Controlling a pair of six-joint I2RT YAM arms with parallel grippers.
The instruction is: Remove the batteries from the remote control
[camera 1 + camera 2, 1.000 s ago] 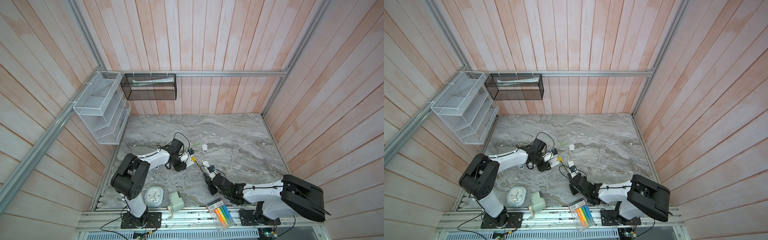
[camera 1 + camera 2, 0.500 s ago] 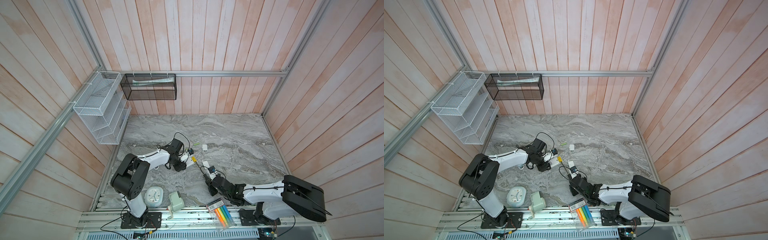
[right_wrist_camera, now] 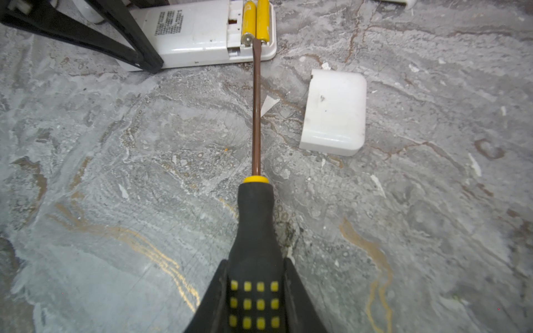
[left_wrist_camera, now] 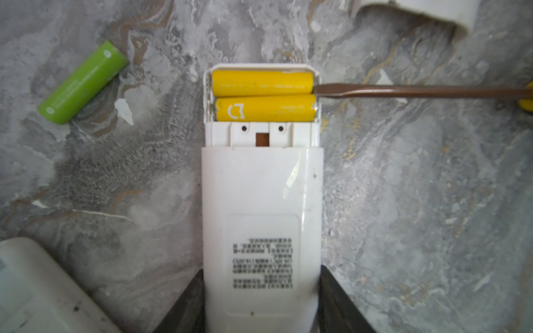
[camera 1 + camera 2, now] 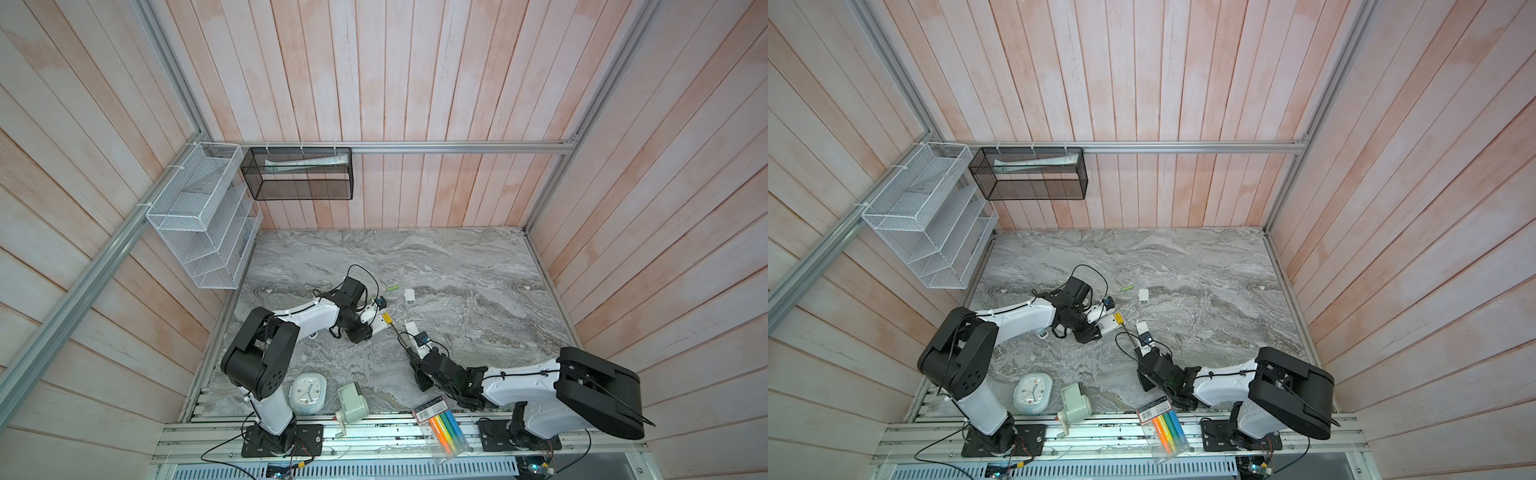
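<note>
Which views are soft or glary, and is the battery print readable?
Left wrist: yellow batteries sharp, logo readable, fine print not; a glare streak on the remote control; left fingers and frame corners blurred. Right wrist: screwdriver shaft crisp, bright sheen along the battery cover edge. Both top views: evenly lit, wall boards fan out under the wide lens, batteries too small to read.
</note>
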